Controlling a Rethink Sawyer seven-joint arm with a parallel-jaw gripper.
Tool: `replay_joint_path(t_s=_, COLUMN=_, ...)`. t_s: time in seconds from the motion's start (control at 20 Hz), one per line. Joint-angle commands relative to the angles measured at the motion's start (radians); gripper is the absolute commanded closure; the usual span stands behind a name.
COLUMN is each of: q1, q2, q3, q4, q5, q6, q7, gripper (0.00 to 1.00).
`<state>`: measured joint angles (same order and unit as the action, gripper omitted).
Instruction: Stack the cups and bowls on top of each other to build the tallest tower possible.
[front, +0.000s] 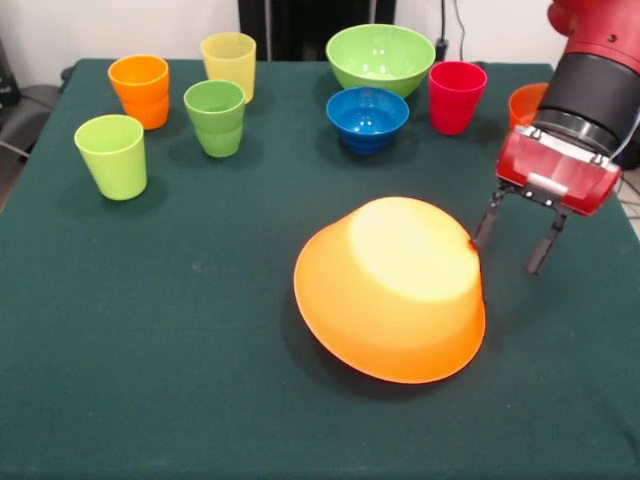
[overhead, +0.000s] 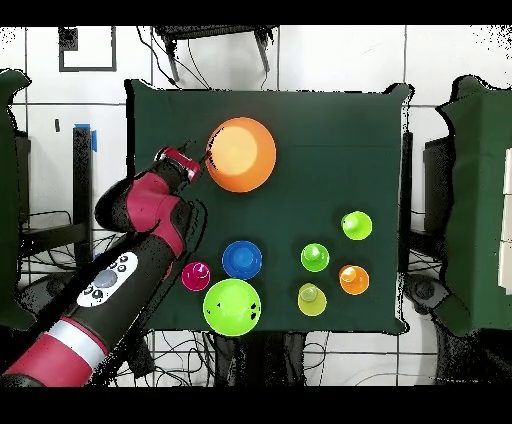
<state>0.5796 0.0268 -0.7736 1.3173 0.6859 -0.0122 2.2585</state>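
The very large orange bowl (front: 390, 290) lies upside down and tilted in the middle of the table; it also shows in the overhead view (overhead: 241, 154). My gripper (front: 506, 257) hangs just to its right, open and empty. One finger (front: 487, 222) is against the bowl's side, the other stands apart from it. In the overhead view the gripper (overhead: 202, 161) is at the bowl's left edge. There is no tower. The purple bowl is out of view.
Along the far side stand an orange cup (front: 140, 90), a pale yellow cup (front: 229, 62), a green cup (front: 215, 117), a lime green cup (front: 111, 155), a light green bowl (front: 381, 57), a blue bowl (front: 367, 117), a red-pink cup (front: 456, 97) and a red-orange cup (front: 524, 103) half hidden by the arm.
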Motion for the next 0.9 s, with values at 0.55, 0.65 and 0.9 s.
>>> replay_joint_path(t_s=0.55, q1=-0.053, q2=0.109, q3=-0.028, q4=0.037, q5=-0.053, q6=-0.204, q7=0.066, gripper=0.0)
replay_joint_path(t_s=0.65, q1=-0.055, q2=0.118, q3=-0.04, q4=0.047, q5=-0.065, q6=-0.199, q7=0.054, gripper=0.0)
replay_joint_path(t_s=0.9, q1=-0.039, q2=0.146, q3=-0.094, q4=0.072, q5=-0.095, q6=-0.164, q7=0.014, gripper=0.0)
